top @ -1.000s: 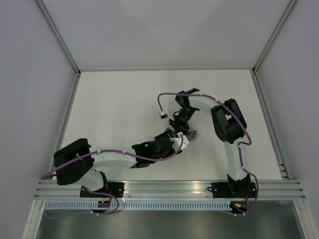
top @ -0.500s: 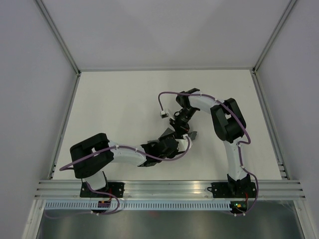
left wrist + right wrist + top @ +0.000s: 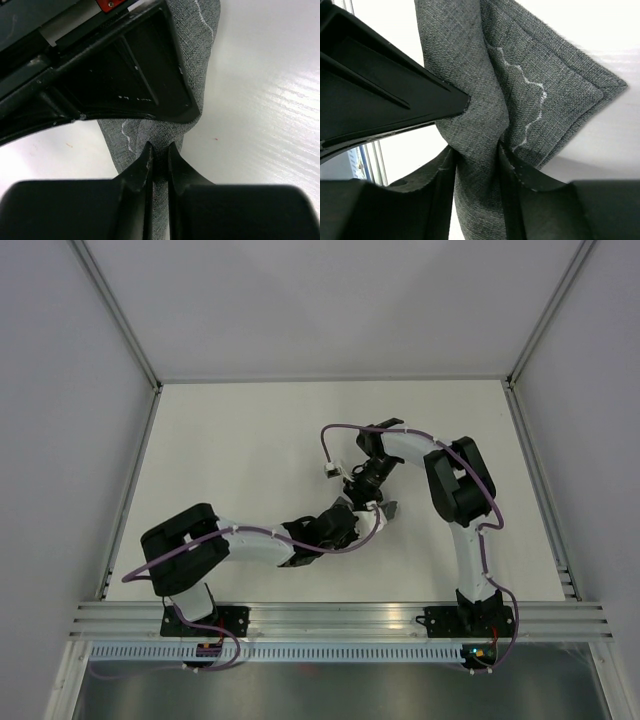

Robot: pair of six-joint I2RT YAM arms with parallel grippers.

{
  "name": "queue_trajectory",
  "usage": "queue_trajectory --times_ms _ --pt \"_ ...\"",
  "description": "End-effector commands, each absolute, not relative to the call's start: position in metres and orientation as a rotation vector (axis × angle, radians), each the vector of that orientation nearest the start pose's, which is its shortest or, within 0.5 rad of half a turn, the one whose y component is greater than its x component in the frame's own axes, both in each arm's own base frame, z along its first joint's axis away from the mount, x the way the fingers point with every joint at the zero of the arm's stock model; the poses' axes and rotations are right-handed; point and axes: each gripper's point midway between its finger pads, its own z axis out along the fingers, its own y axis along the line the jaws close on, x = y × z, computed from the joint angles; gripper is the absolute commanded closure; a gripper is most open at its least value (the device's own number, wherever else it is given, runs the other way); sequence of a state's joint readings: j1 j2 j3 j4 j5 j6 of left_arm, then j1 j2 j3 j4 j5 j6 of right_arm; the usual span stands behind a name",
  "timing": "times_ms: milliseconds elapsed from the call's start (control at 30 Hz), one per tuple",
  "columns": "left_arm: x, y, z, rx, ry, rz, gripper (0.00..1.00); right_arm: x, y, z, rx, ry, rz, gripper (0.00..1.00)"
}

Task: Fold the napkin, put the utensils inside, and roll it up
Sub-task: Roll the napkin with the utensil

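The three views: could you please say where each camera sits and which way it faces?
Top external: above and behind the bases, looking down on the table; the left arm and right arm show.
Left wrist: on the left arm, facing the left end effector, shut on the napkin.
Right wrist: on the right arm, facing the right end effector, opening around it.
Both wrist views share the napkin.

Smooth white matte desk (image 3: 250,440) with faint sheen, dark grey woven fabric napkin (image 3: 545,100) with pale wavy stitching bunched between left claw (image 3: 159,150) and right claw (image 3: 477,150), left pinching it, right opening around it, hemmed corner fanning out beyond the right claw, low over the desk, contact unclear
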State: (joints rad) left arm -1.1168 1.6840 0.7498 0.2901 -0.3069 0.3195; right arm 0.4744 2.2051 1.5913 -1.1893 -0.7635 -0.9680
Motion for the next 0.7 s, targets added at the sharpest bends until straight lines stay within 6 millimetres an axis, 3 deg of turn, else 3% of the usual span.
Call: queue_trajectory --times_ms 0,200,233,267,333,367,433,467,533,567,633,667 --pt "0.225 -0.352 0.030 1.303 1.829 -0.288 0.93 0.262 0.227 0.009 -1.897 2.261 1.100 0.52" --pt "0.219 -0.346 0.022 1.267 1.931 -0.425 0.98 0.285 0.235 0.052 -1.729 2.138 1.055 0.39" --pt "0.218 -0.345 0.020 1.258 1.954 -0.458 0.98 0.288 0.235 0.058 -1.680 2.144 1.044 0.29" --pt "0.220 -0.342 0.018 1.247 1.974 -0.454 0.98 0.298 0.232 0.075 -1.632 2.103 1.004 0.28" --pt "0.214 -0.342 0.012 1.249 2.012 -0.516 0.98 0.309 0.230 0.085 -1.540 2.064 0.975 0.27" --pt "0.214 -0.340 0.010 1.243 2.030 -0.526 0.98 0.325 0.226 0.103 -1.488 2.003 0.910 0.27" --pt "0.216 -0.336 0.006 1.211 2.079 -0.560 0.98 0.328 0.216 0.109 -1.431 1.995 0.881 0.27" --pt "0.216 -0.335 0.004 1.202 2.097 -0.577 0.98 0.337 0.208 0.125 -1.396 1.940 0.824 0.28" --pt "0.215 -0.331 0.002 1.173 2.139 -0.627 0.98 0.334 0.197 0.125 -1.369 1.931 0.777 0.28" --pt "0.216 -0.330 0.001 1.169 2.149 -0.635 0.98 0.337 0.191 0.142 -1.368 1.857 0.708 0.29" --pt "0.215 -0.327 0.000 1.129 2.193 -0.690 0.97 0.324 0.181 0.133 -1.378 1.842 0.649 0.30" --pt "0.216 -0.325 -0.001 1.120 2.206 -0.697 0.97 0.324 0.180 0.150 -1.393 1.740 0.577 0.29"
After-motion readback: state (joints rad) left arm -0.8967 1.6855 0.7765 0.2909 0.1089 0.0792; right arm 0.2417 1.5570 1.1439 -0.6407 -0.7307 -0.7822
